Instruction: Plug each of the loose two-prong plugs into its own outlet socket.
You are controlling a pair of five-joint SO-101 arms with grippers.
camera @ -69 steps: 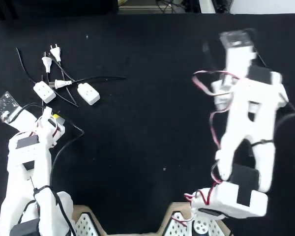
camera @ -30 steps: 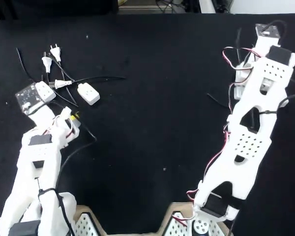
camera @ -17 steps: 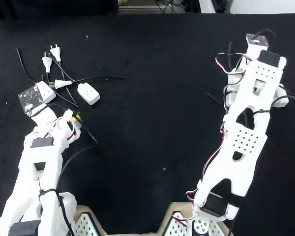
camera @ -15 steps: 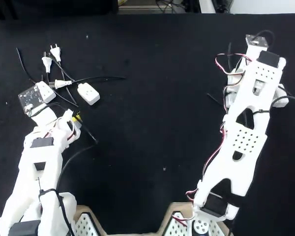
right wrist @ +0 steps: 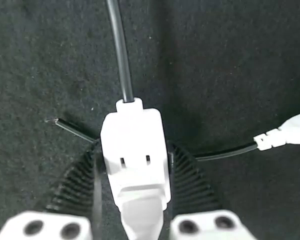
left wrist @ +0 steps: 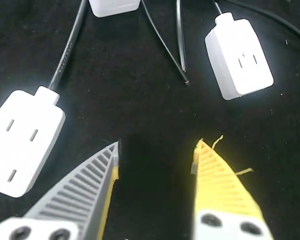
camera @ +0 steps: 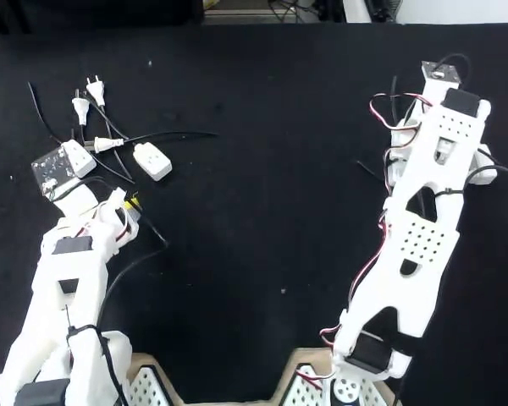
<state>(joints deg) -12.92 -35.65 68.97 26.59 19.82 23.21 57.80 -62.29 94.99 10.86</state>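
In the left wrist view my left gripper (left wrist: pixel 155 150) is open over bare black cloth, one grey and one yellow finger apart. One white outlet socket (left wrist: pixel 22 142) lies just beside the grey finger, another socket (left wrist: pixel 238 57) farther off past the yellow one. From the high view these two sockets (camera: pixel 76 158) (camera: pixel 151 161) lie at the far left with three white plugs (camera: pixel 80 106) (camera: pixel 95 86) (camera: pixel 106 144) among black cords. My right gripper (right wrist: pixel 133 149) is shut on a third white socket (right wrist: pixel 132 130), slots facing the camera. A loose plug (right wrist: pixel 285 132) lies close by.
The left arm (camera: pixel 72 245) stands at the near left, the right arm (camera: pixel 432 194) stretches out along the right side. Black cords (camera: pixel 165 135) trail across the cloth near the left sockets. A cut cord end (right wrist: pixel 65 125) lies by the held socket.
The left arm came forward to the sockets and the right arm stretched out to the far right, then lowered its gripper. Over the last half second both arms stay put.
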